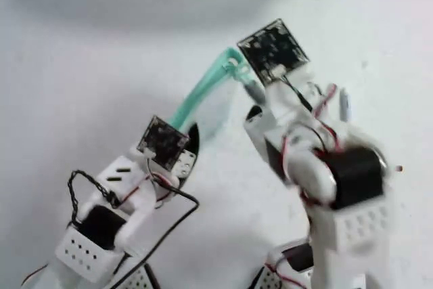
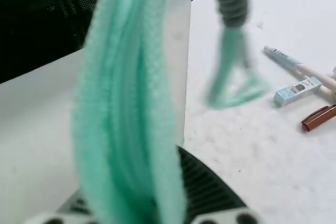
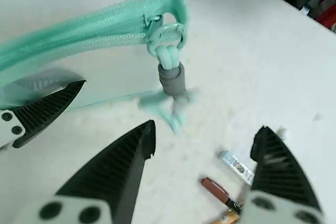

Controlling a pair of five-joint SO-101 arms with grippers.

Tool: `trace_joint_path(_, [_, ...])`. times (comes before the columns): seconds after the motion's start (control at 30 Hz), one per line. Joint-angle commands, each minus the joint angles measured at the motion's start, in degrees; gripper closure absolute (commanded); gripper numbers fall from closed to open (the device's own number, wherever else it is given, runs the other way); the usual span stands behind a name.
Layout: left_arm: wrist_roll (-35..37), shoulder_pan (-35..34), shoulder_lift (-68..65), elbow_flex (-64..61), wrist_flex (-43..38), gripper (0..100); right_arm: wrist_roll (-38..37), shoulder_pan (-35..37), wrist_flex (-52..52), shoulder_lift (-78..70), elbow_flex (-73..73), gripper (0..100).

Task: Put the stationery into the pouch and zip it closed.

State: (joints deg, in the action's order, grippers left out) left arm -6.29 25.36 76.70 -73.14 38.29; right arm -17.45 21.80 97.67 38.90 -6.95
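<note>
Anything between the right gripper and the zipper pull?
Nothing visible. The open right gripper sits just short of the zipper pull on the pouch, with bare table between. The brown pen lies under the gripper, outside that path.

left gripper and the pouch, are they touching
Touching. In the left wrist view the pouch's teal zip edge runs down into the left gripper, lying right against one of its black fingers.
</note>
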Motion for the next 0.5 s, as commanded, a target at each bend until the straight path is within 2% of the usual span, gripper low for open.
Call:
trace_joint_path(0.0, [0.53,-0.48,1.45,0.53,-1.32,98,3.08,2.51,0.92,3.03,-8.97,72.3])
trace_joint_path(0.17, [0.53,-0.48,1.45,0.53,-1.32,98,4.04,7.43,0.48,-3.82,-11.96,72.9])
trace_joint_path(0.4, [0.44,-0.22,1.63,-0.35,-1.58,98,3.52,4.62,0.22,-19.12,-18.9,72.8])
trace_joint_path(0.47, [0.44,-0.04,1.63,-0.62,-1.76,98,0.09,4.88,0.04,-20.0,-18.99,72.8])
